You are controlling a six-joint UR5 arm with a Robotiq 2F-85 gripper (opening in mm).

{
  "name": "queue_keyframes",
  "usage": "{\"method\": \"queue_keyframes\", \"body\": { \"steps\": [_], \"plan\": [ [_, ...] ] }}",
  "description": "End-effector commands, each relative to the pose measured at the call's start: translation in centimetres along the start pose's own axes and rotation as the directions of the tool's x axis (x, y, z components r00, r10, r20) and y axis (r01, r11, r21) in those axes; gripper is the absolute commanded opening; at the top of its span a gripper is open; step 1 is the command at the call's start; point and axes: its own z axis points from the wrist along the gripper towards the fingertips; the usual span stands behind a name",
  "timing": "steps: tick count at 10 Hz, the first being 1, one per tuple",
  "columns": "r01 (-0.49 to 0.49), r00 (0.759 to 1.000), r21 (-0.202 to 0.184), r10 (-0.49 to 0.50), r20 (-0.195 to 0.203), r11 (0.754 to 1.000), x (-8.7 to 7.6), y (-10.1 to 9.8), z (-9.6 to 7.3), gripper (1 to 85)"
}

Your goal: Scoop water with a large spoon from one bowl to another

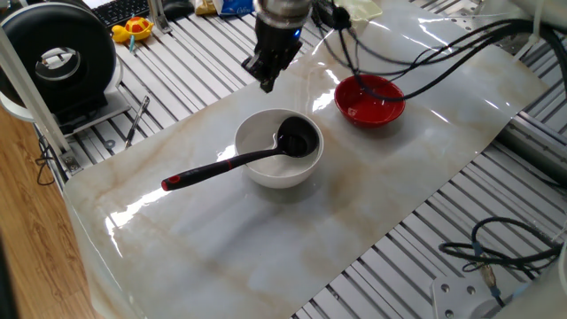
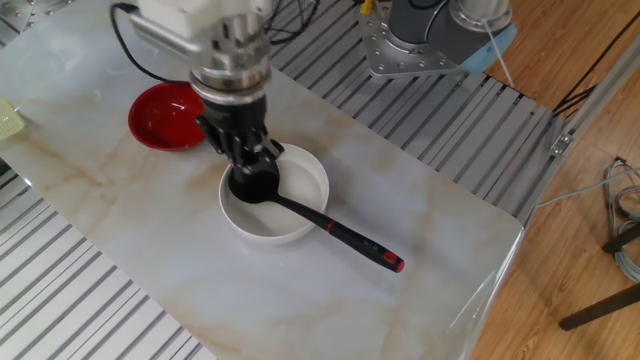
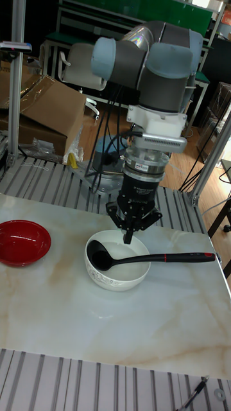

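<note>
Hovering empty above the table (image 1: 221, 239), the end effector (image 1: 267, 83) in one fixed view hangs beyond the white bowl (image 1: 266, 173), its fingers drawn close together and holding nothing. The large spoon (image 1: 232, 160) lies ungripped, its scoop down inside the white bowl and its handle resting over the rim, the red tip pointing away across the table. The red bowl (image 1: 369, 100) stands well apart to the side. Whether it holds any water cannot be told; only glints show.

From the other fixed view, the end effector (image 2: 255, 165) appears over the far rim of the white bowl (image 2: 300, 215), right above the scoop of the large spoon (image 2: 330, 226), but no finger closes on the handle. The red bowl (image 2: 165, 117) sits behind the arm.

Seen in the tall fixed view, the end effector (image 3: 129, 239) points straight down, its tips pinched nearly shut just above the white bowl (image 3: 119, 273), beside the handle of the large spoon (image 3: 154, 258) without touching it. The red bowl (image 3: 22, 243) is off at the edge.

Judging by this, the task is hardly begun: the spoon must first be grasped, then every scoop and pour remains.
</note>
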Motion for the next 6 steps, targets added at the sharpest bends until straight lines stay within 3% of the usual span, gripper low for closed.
{"method": "queue_keyframes", "body": {
  "steps": [1, 3, 4, 5, 6],
  "plan": [
    [0.074, 0.997, 0.012, -0.074, -0.004, 0.997, 0.4, 1.2, 0.7, 1.3],
    [0.251, 0.968, 0.004, -0.25, -0.033, 0.968, 1.1, 1.2, 0.7, 1.3],
    [0.274, 0.961, -0.02, -0.274, -0.024, 0.962, 0.8, 2.0, 1.2, 1.7],
    [0.273, 0.962, -0.071, -0.274, -0.01, 0.959, 0.6, 4.3, 1.9, 8.0],
    [0.285, 0.958, -0.078, -0.287, -0.014, 0.955, 1.2, 5.8, 2.0, 14.3]
  ]
}}
